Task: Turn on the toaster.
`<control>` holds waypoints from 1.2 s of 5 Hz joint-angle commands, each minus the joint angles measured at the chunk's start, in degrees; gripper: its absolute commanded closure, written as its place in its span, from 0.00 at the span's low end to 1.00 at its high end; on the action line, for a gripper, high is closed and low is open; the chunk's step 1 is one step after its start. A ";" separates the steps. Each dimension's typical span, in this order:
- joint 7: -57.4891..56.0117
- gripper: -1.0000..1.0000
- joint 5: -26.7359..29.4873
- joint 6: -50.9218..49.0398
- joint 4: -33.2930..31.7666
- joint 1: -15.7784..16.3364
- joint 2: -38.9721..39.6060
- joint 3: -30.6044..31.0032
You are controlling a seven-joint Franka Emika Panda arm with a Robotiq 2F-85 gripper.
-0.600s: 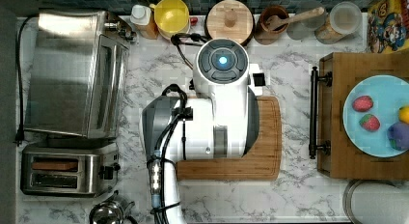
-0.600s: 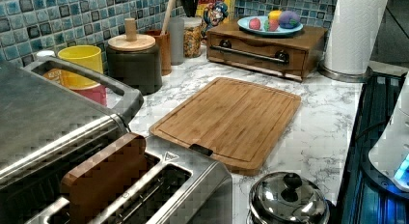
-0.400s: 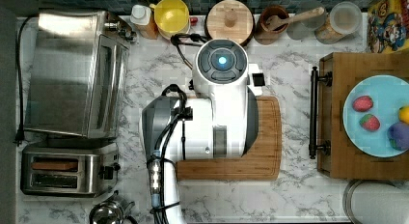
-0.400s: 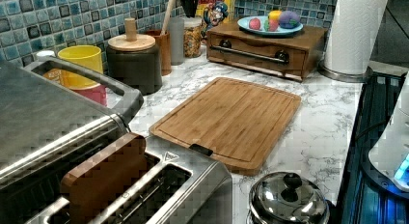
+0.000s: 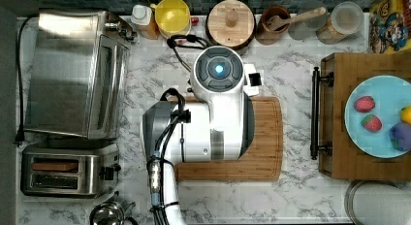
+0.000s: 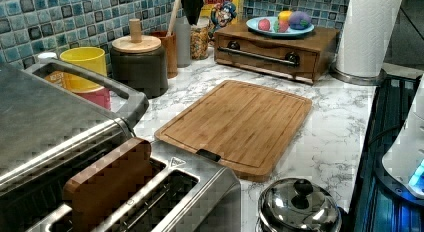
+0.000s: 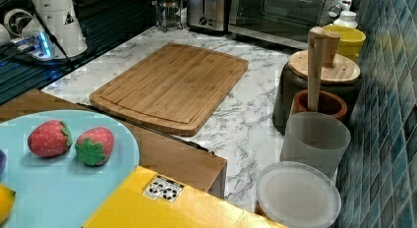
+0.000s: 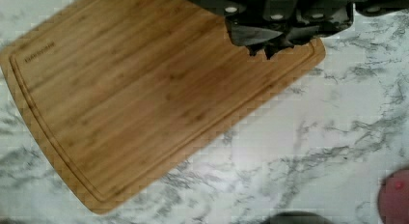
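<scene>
We see the toaster (image 5: 65, 174), boxy brushed steel, at seven o'clock in the top view, tight against the toaster oven (image 5: 77, 72). Bare marble countertop (image 5: 295, 79) rims the bamboo cutting board (image 8: 144, 89). The gripper (image 8: 270, 38) hangs above it, perhaps clenched; we cannot tell.

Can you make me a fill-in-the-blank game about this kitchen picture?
1. The toaster has a slice of ____ standing in one of its two slots.
2. The two strawberries lie on a light ____ plate.
3. In the top view, the robot arm hangs over the wooden cutting ____.
4. The wooden spoon stands in a ____ cup.

Missing words: bread; blue; board; brown
</scene>
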 commanded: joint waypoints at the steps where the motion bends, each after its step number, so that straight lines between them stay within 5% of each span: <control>1: -10.70 1.00 5.44 4.83 -15.65 7.02 -8.69 6.03; 6: -22.26 1.00 13.09 3.97 -25.69 13.56 -16.71 14.40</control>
